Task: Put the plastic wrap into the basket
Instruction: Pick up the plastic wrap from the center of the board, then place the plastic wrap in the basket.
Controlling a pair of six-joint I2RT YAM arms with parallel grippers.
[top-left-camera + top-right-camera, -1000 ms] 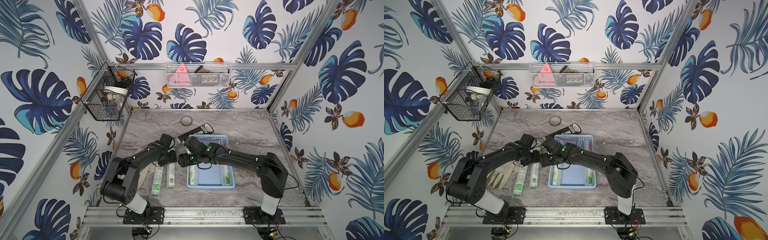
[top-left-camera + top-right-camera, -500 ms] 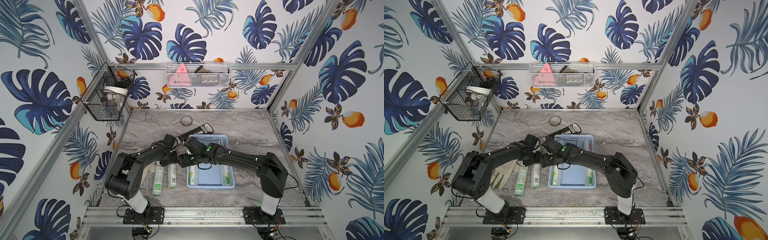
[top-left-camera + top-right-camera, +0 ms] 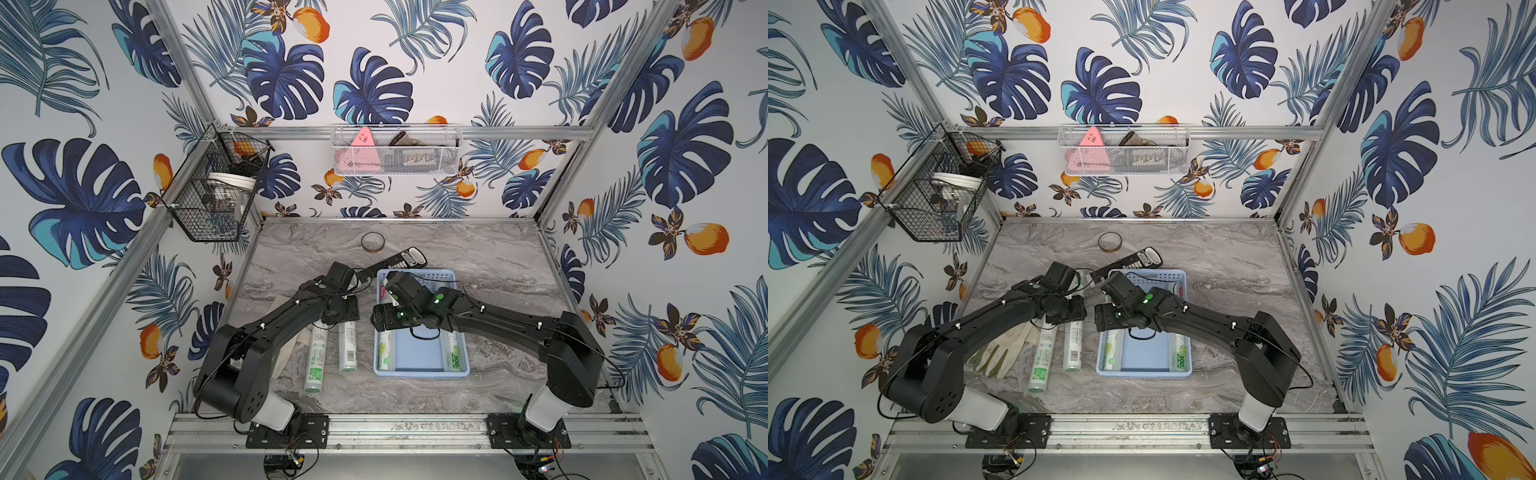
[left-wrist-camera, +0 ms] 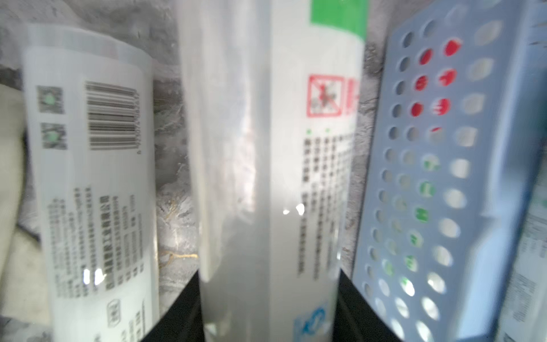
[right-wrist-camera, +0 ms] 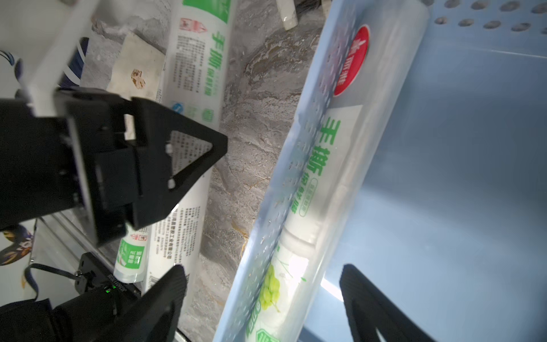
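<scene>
My left hand (image 4: pixel 269 296) pinches crosswise the roll (image 3: pixel 348 349) lifted off the surface (image 3: pixel 498 257) at the basket's (image 3: pixel 419 372) 9 o'clock, so it should hang level; my right hand (image 5: pixel 262 269) hangs wide and empty over a stowed roll (image 5: pixel 325 148) inside.

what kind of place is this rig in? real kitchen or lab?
Likely a staged lab test booth, not a home: aluminium frame rails holding leaf-print wallpaper panels, two black robot arms bolted to the aluminium front rail, and a grey marble-look tabletop.
</scene>
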